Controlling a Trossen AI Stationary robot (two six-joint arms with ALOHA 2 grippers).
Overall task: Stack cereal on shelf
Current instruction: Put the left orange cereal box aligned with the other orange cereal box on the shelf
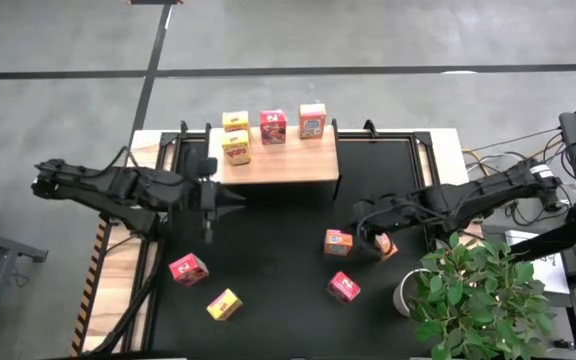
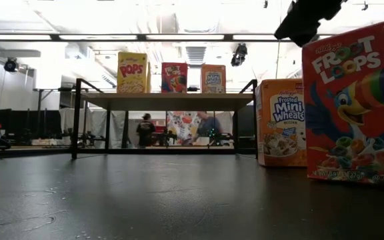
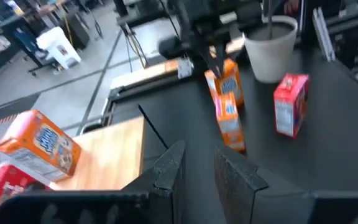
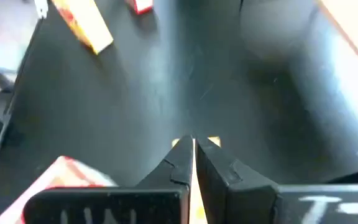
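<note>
Cereal boxes sit in two places: four on the wooden shelf (image 1: 278, 160), namely two yellow (image 1: 235, 123), one pink-red (image 1: 273, 127) and one orange (image 1: 312, 121), and others on the black mat (image 1: 268, 270). The left gripper (image 1: 236, 199) hovers just off the shelf's front edge, its fingers (image 3: 169, 169) slightly apart and empty. The right gripper (image 1: 373, 240) is shut on nothing above an orange box (image 1: 385, 246), just beside another orange box (image 1: 338, 241).

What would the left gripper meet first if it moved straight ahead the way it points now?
Most likely the nearer orange box, across bare black mat from the left gripper. Depth is unclear.
</note>
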